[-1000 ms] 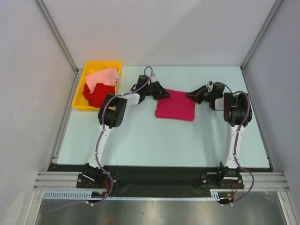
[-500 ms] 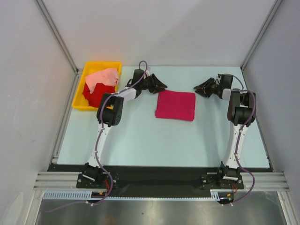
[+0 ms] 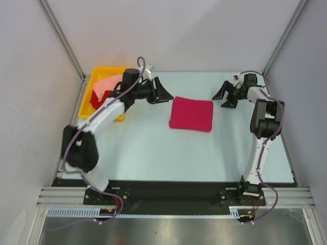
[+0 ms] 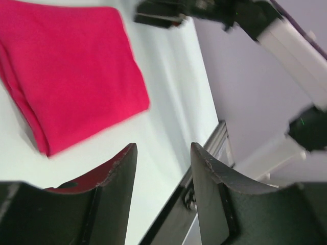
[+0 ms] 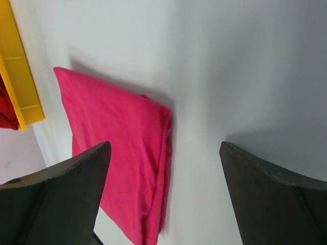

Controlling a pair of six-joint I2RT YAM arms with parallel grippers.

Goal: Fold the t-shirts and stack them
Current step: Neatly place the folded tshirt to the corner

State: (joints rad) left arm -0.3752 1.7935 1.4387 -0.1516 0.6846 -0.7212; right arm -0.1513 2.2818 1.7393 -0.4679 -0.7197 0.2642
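Item one — magenta-crimson t-shirt [image 3: 191,114], folded into flat rectangle, on table [image 3: 153,148], toward 12 o'clock from centre. I read left gripper [image 3: 163,94] at its 10 o'clock, jaws parted, empty, clear of cloth. Right gripper [image 3: 223,99] at its 2 o'clock — jaws spread wide, empty. Yellow bin [image 3: 107,70] at table's 10 o'clock corner holds salmon-pink t-shirt [image 3: 108,83] over bright red t-shirt [image 3: 95,100], both crumpled.

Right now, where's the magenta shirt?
Top view: the magenta shirt lies folded on the table, far middle, between the left hand and the right hand, touching neither. The yellow bin sits further left.
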